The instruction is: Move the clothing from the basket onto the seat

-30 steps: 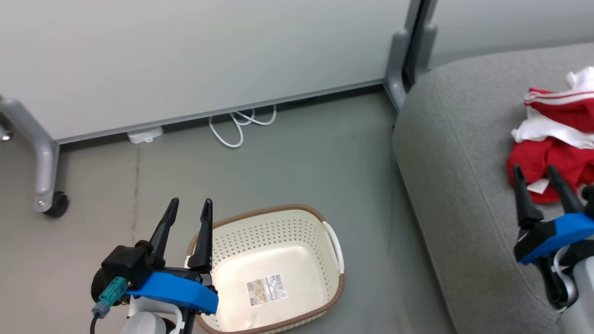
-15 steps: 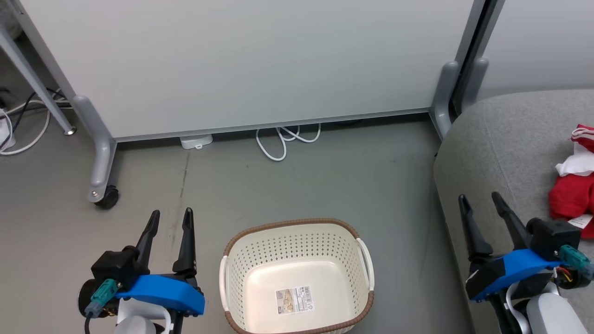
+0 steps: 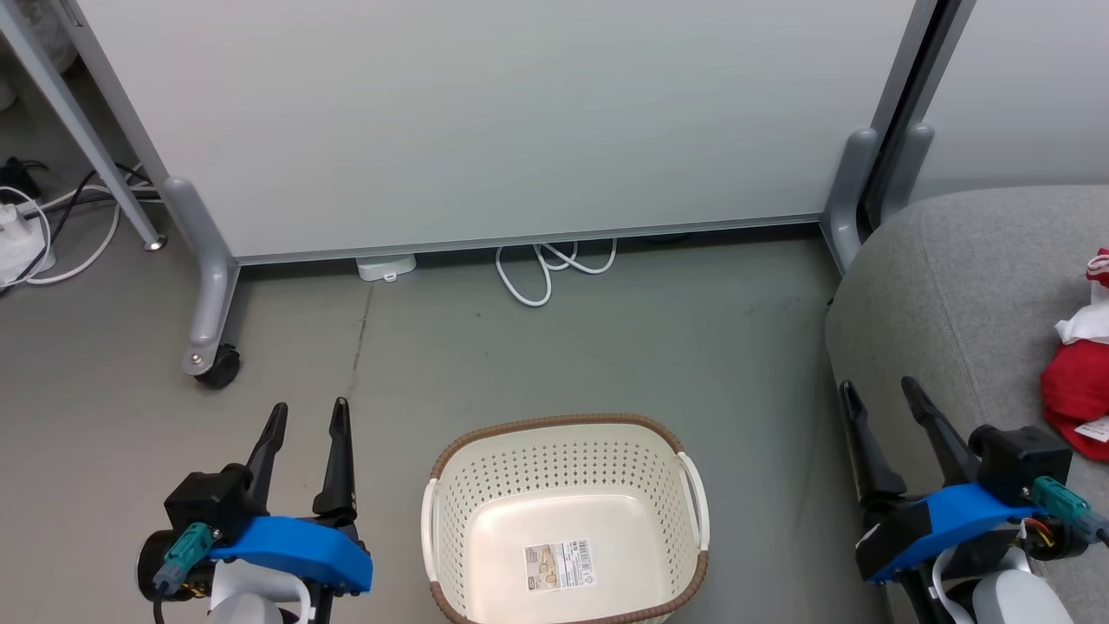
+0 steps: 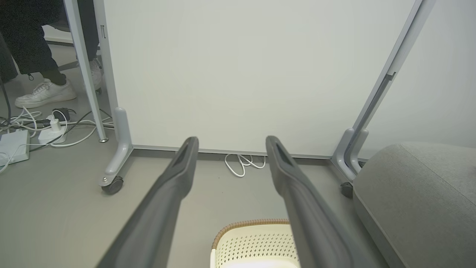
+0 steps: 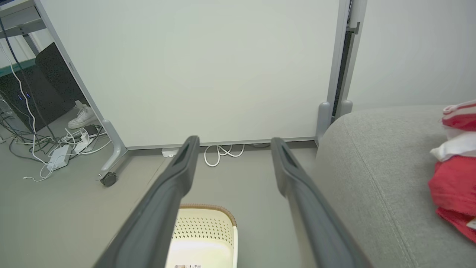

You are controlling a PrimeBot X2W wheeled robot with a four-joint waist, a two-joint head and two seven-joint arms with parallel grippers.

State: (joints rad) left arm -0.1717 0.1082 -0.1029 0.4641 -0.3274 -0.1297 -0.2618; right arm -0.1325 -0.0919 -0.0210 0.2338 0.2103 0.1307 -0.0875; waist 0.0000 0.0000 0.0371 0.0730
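Observation:
The cream basket [image 3: 450, 520] with a brown rim stands on the floor at the bottom centre, holding nothing but a label sticker; its rim also shows in the wrist views [image 4: 245, 225] [image 5: 212, 210]. The red and white clothing [image 3: 1079, 373] [image 5: 455, 167] lies on the grey seat [image 3: 944, 277] [image 4: 416, 186] [image 5: 372, 167] at the right edge. My left gripper [image 3: 308, 418] hovers open left of the basket, fingers [image 4: 178, 175] apart with nothing between them. My right gripper [image 3: 877, 392] is open at the seat's near edge, left of the clothing.
A white partition [image 3: 485, 121] on grey wheeled legs [image 3: 212, 303] stands behind the basket, with a white cable [image 3: 546, 264] coiled at its base. Cables and power strips [image 4: 22, 130] lie at far left, near a person's white shoe [image 4: 44, 95]. Bare grey floor surrounds the basket.
The head camera has swung left, so the basket now sits centred and most of the clothing has slid off the right edge. Both grippers stay open and hold nothing.

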